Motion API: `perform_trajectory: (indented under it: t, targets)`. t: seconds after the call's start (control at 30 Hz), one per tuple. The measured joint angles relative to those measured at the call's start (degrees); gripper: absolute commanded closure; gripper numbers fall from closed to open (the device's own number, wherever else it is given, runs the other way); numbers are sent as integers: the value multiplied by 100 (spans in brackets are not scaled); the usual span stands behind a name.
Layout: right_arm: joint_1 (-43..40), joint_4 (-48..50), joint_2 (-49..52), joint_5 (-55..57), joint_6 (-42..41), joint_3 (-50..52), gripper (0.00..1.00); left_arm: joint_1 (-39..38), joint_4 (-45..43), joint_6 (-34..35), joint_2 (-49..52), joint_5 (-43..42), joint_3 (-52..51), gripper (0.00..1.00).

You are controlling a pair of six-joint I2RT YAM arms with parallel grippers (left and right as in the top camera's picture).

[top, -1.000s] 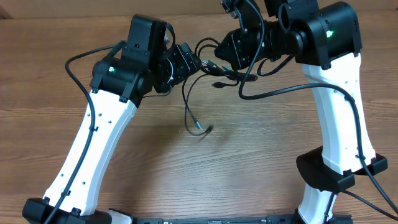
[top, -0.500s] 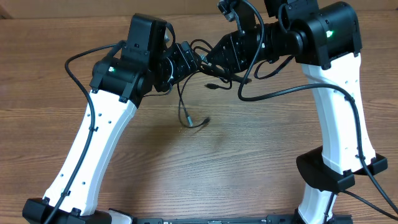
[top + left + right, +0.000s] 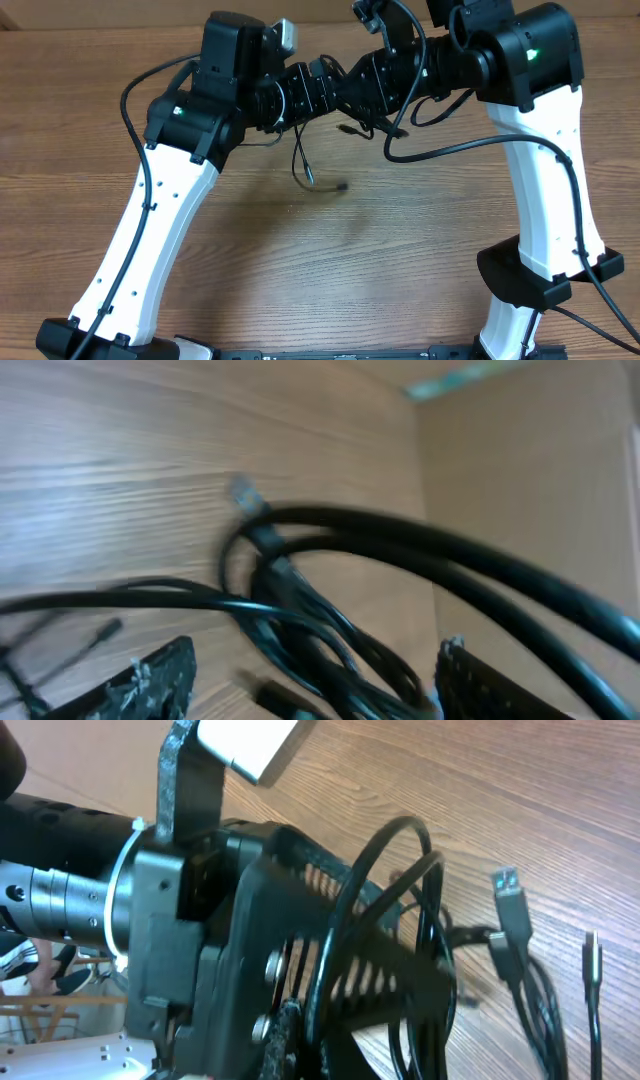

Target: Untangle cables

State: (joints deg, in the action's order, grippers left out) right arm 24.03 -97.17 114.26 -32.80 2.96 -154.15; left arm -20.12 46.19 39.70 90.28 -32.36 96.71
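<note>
Pushing the left gripper [image 3: 322,90] in tight against the right gripper [image 3: 350,88], closer than a second ago, and spreading its jaws wide around the cables [image 3: 285,575] without pinching them. Holding the right gripper clamped shut on the bundle, up off the counter [image 3: 300,270], several loose strands dangling below. Looks like freeing up for a fresh grab on another strand.
</note>
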Motion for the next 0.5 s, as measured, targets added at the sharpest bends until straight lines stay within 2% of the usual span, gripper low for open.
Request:
perform_trajectory:
  t: [0.3,0.5]
  targets:
    - [55,-105,-55,-142,0,-4,96,-2,-59,-1073,0,-374,-2,26]
    - [94,-131,-55,-118,-4,-4,96,-4,-101,-1296,-4,-481,0,43]
